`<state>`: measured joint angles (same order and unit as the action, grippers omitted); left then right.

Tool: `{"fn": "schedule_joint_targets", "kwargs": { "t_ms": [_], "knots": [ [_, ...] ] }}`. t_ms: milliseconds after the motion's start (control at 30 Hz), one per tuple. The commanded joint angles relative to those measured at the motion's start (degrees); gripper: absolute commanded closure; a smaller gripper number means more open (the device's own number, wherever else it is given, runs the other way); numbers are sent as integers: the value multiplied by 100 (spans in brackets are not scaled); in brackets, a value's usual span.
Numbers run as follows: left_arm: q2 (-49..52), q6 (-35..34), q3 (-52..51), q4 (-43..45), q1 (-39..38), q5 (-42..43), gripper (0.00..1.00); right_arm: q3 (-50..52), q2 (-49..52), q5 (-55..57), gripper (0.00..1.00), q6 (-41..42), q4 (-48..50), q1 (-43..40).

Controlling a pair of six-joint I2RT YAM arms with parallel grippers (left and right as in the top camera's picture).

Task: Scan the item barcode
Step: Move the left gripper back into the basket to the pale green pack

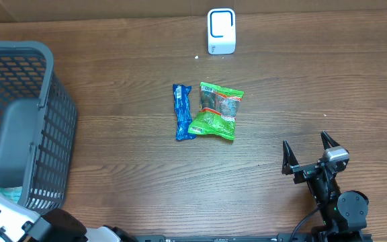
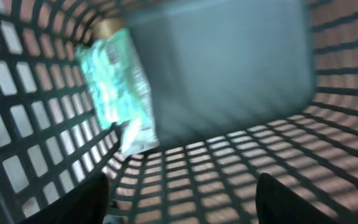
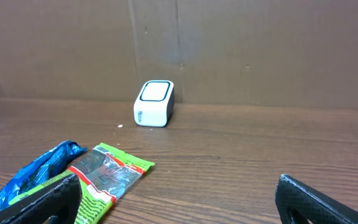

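- Left fingers [image 2: 95, 199] are above the grey mesh basket [image 1: 52, 121] at the left end of the bench [image 1: 126, 175].
- The wrist view is blurred, but both tips show at the bottom edge, spread wide with only basket floor between them. I read that as open, holding nothing.
- A pale green packet [image 2: 120, 93] stands on end against the basket's near wall. It is ahead of the left fingers and clear of them, not touching.
- I can't make out a barcode on it through the blur.
- Right fingers [image 1: 287, 158] hover above the bench's near right, fully spread and empty. They point toward the bench's far edge, well apart from everything.
- The white barcode scanner [image 1: 220, 30] is upright at the far edge of the bench, up against the cardboard wall [image 3: 260, 50].
- Two more packets lie flat mid-bench, between scanner and right fingers.
- The blue packet [image 1: 183, 111] is on the left and the green packet [image 1: 217, 111] on the right. They sit side by side, with edges touching or nearly so.
- From the right wrist view both packets lie at lower left, with the scanner beyond them. No barcode is readable there either.
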<state>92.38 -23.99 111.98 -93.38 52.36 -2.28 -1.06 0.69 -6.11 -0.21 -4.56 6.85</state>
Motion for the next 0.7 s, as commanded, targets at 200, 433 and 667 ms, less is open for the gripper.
{"fn": "schedule_joint_targets", "kwargs": {
  "t_ms": [200,433,667],
  "knots": [
    [-79,-376,-2184,1440,474,-223,34,59,-52,4,0,15,31,26],
    [-76,-361,-3099,2288,474,-686,31,59,-52,4,0,15,31,26],
    [-76,-234,-3648,2677,474,-1285,29,59,-52,4,0,15,31,26]
  ]
}}
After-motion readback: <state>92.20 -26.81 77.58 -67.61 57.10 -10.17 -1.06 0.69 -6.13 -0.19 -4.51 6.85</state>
